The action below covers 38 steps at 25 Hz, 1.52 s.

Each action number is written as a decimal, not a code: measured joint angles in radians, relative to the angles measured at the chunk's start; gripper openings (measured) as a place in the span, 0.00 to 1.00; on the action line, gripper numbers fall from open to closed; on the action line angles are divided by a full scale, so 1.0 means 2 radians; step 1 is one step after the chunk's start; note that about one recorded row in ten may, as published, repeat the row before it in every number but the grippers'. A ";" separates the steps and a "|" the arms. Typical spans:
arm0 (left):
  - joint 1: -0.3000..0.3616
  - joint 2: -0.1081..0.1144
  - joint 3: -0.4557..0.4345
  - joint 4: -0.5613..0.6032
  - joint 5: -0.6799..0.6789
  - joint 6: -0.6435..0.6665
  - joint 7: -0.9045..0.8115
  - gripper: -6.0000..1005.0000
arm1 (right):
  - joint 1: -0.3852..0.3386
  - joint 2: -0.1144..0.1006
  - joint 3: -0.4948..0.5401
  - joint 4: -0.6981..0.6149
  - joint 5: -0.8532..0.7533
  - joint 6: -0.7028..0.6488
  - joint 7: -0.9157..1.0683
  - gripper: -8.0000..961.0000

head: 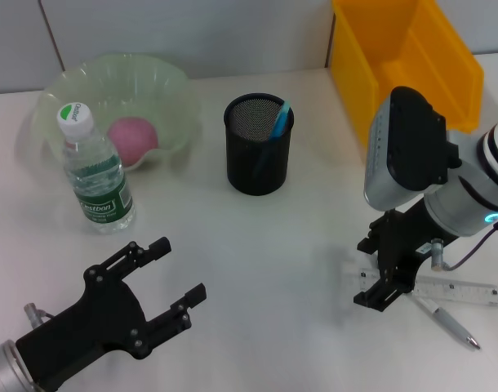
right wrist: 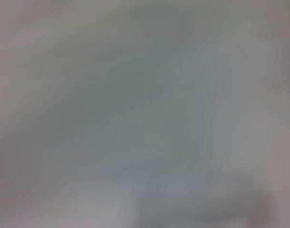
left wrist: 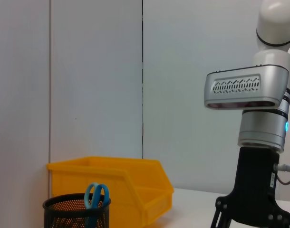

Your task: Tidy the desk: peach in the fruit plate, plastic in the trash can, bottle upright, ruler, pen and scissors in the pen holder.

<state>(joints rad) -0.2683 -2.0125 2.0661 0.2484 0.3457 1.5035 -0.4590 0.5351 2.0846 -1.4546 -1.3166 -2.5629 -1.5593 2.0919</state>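
The right wrist view is a featureless grey blur. The right gripper (head: 385, 287) is down on the clear ruler (head: 461, 291) at 4 o'clock on the white desk (head: 265, 269); its fingers are parted. A silver pen (head: 449, 323) lies partly under the ruler. A grey panelled wall (left wrist: 97, 76) backs the desk. The left gripper (head: 177, 273) hovers open at 7 o'clock. The peach (head: 133, 137) sits in the green plate (head: 171, 90); the bottle (head: 94, 170) stands upright; blue scissors (head: 278, 119) stand in the mesh pen holder (head: 257, 159). The yellow bin (head: 404, 49) sits at 1 o'clock.
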 joint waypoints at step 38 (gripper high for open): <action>-0.003 0.000 -0.001 0.000 -0.002 0.000 -0.008 0.74 | 0.001 -0.002 -0.011 0.022 -0.012 0.001 0.002 0.85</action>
<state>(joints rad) -0.2744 -2.0126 2.0635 0.2494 0.3415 1.5033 -0.4745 0.5365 2.0801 -1.4771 -1.2717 -2.5861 -1.5575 2.0954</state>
